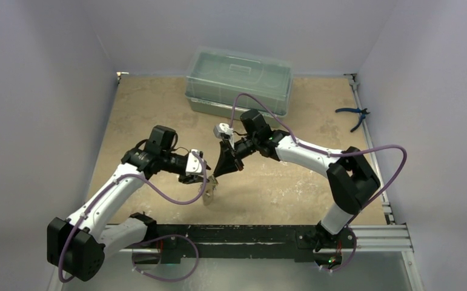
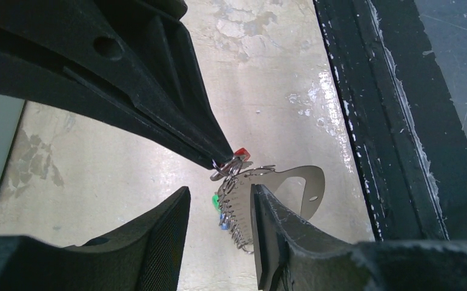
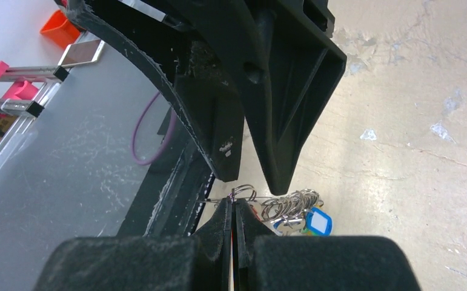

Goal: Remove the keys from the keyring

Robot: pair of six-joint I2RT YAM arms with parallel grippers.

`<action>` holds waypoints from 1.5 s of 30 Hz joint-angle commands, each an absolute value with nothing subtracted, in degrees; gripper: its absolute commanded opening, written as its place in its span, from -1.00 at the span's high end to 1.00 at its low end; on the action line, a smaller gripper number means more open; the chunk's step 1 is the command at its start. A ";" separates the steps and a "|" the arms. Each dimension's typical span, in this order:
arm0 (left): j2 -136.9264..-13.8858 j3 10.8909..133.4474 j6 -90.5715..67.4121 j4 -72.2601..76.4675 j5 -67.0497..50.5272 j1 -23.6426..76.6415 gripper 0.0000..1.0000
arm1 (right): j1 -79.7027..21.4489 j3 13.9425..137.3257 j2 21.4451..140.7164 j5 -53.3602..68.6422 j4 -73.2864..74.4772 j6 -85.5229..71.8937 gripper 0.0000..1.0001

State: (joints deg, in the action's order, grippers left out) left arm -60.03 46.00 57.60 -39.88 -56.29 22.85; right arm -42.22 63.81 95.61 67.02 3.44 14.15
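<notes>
The keyring hangs above the table between both grippers; its flat grey metal plate with a cut-out extends to the right. A stack of small rings (image 2: 238,212) carries the keys, showing green (image 2: 216,200), blue (image 2: 221,221) and red (image 2: 241,153) heads and a blue tag (image 3: 318,222). My right gripper (image 3: 232,203) is shut on a thin ring (image 3: 246,191) at the top of the bunch. My left gripper (image 2: 220,191) is open, its fingers (image 2: 158,242) straddling the ring stack, which lies close to the right-hand pad. From above, both grippers (image 1: 203,173) (image 1: 220,171) meet over the bunch (image 1: 211,189).
A clear lidded plastic box (image 1: 238,82) stands at the back of the table. Blue-handled pliers (image 1: 353,115) lie at the far right edge. The black mounting rail (image 1: 249,233) runs along the near edge just below the bunch. Purple cables (image 1: 176,197) loop off both arms.
</notes>
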 commanded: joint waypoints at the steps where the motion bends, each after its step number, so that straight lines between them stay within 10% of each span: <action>1: -59.92 45.37 55.18 -36.31 -57.76 23.83 0.22 | -42.62 66.27 94.30 68.42 3.86 14.01 1.00; 21: -59.77 44.06 49.21 -32.98 -56.43 26.37 1.00 | -42.63 65.70 94.00 68.80 4.75 14.94 1.00; 45: -59.25 45.20 35.75 -26.12 -58.89 23.63 1.00 | -40.25 60.95 95.98 65.06 10.23 23.42 1.00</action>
State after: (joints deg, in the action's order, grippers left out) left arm -59.96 43.29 38.28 -29.36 -55.81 24.12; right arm -40.42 59.77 95.04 65.06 10.44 22.65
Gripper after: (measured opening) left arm 0.009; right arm 0.011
